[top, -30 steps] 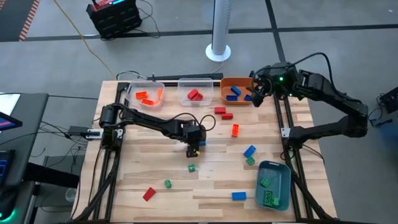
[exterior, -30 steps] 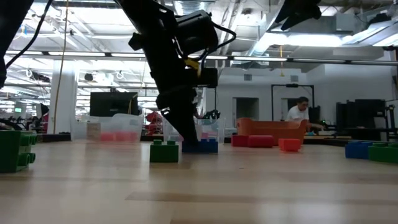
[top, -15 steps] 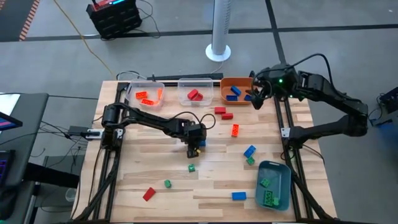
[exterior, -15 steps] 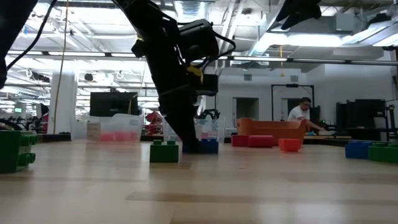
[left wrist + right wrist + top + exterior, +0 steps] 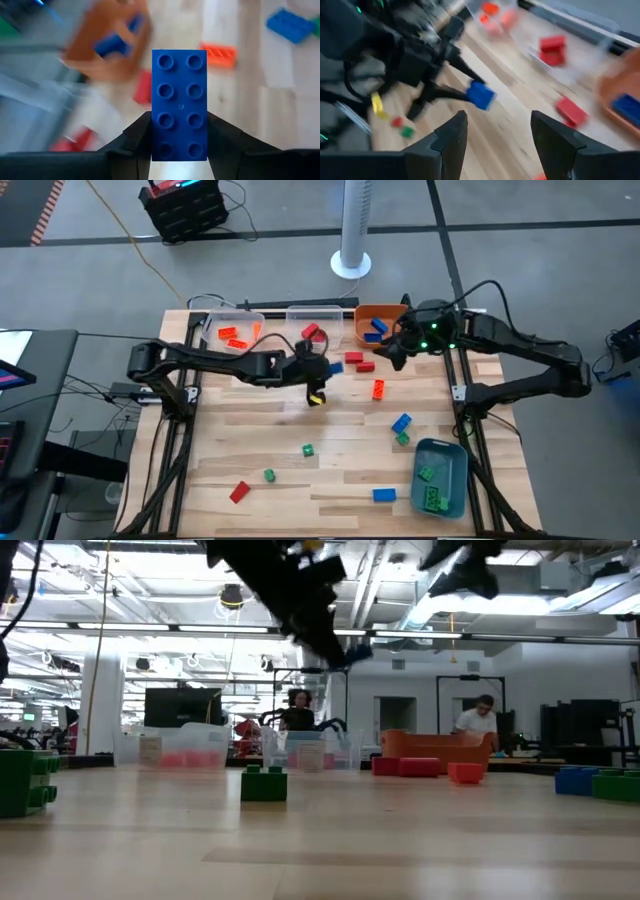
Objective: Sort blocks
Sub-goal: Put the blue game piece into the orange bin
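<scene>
My left gripper [image 5: 326, 369] hangs above the table's far middle, shut on a blue two-by-four brick [image 5: 179, 100], which the low view shows high above the table [image 5: 356, 655]. My right gripper [image 5: 502, 130] is open and holds nothing; it hovers near the orange bin [image 5: 378, 328], just right of the held brick [image 5: 481, 95]. Loose bricks lie flat on the wood: two red [image 5: 358, 361], one orange [image 5: 379, 389], a blue [image 5: 401, 422] beside a green [image 5: 402, 438], further green ones [image 5: 308, 450], and a red [image 5: 239, 492] and a blue [image 5: 384, 495] near the front edge. My left gripper pinches the blue brick between its two fingers [image 5: 137, 135], which press on the two long sides near one end [image 5: 179, 147]. The studded face is turned to the wrist camera. The brick is lifted clear of the table and sticks out past the fingertips.
Along the far edge stand a clear bin with orange bricks [image 5: 232, 332], a clear bin with red bricks [image 5: 312, 328] and the orange bin with blue ones. A blue-grey bin with green bricks [image 5: 440, 477] sits at the near right. People show in the room behind [image 5: 478, 725].
My left gripper has risen from the table's middle with the blue brick, which is now lifted clear, and has moved toward the far edge. My right gripper has moved from above the orange bin toward the table's left and slightly nearer.
</scene>
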